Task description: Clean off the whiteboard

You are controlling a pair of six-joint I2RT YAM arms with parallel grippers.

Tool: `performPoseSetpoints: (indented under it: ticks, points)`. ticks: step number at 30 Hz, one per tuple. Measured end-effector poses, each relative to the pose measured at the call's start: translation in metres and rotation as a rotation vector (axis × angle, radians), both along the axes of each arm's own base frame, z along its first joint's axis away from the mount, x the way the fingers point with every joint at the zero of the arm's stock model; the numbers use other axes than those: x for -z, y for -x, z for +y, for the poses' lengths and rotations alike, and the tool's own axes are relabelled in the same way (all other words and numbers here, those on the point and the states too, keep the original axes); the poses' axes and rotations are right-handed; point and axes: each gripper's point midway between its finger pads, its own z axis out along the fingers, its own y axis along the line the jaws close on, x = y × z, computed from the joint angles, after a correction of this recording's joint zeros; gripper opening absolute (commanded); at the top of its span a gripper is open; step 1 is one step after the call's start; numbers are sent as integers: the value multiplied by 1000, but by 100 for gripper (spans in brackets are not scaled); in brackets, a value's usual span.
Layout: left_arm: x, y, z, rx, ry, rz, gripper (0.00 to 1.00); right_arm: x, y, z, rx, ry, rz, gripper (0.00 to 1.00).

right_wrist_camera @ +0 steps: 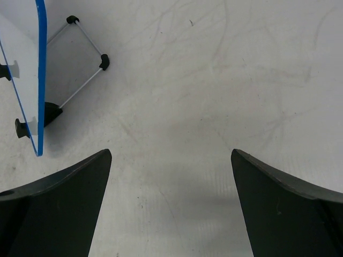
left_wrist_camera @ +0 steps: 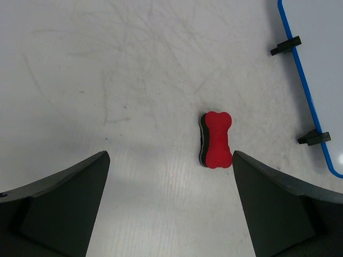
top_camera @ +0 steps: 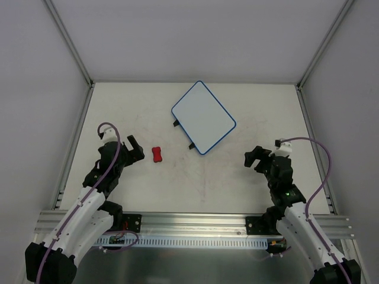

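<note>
Whiteboard (top_camera: pixel 203 117) stands propped up on the table (top_camera: pixel 237 183), towards the far side and about mid-width, turned diagonally so one corner points away from the arms. Blue rim (top_camera: pixel 231 121) runs all round; face reads plain white in the top view. Two black tabs (top_camera: pixel 176 123) stick out from the edge facing left and near. Red eraser (top_camera: pixel 157 155), bone-shaped with a dark underlayer, sits on the table to the left of the board and nearer the arms, apart from it. Left gripper (top_camera: pixel 137 148) is low over the table just left of the eraser, jaws spread wide, nothing between them. In the left wrist view the eraser lies ahead of the dark fingers (left_wrist_camera: pixel 64 203), closer to the right-hand one, not touching either. Right gripper (top_camera: pixel 251 158) is right of the board and nearer, well apart from it, jaws likewise wide and holding nothing; its wrist view catches only part of the board and its wire stand at far left.
</note>
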Motion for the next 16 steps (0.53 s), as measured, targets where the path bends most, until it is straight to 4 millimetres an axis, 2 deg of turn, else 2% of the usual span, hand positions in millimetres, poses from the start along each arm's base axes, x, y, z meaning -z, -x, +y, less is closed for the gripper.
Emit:
performPoseSetpoints:
  ticks: [6, 16]
  points:
    - [-5, -4, 5, -28, -9, -30, 99, 0, -2, -7, 35, 21, -8, 99]
    - [-1, -5, 6, -33, -17, -14, 99, -2, -3, -12, 57, 32, -18, 99]
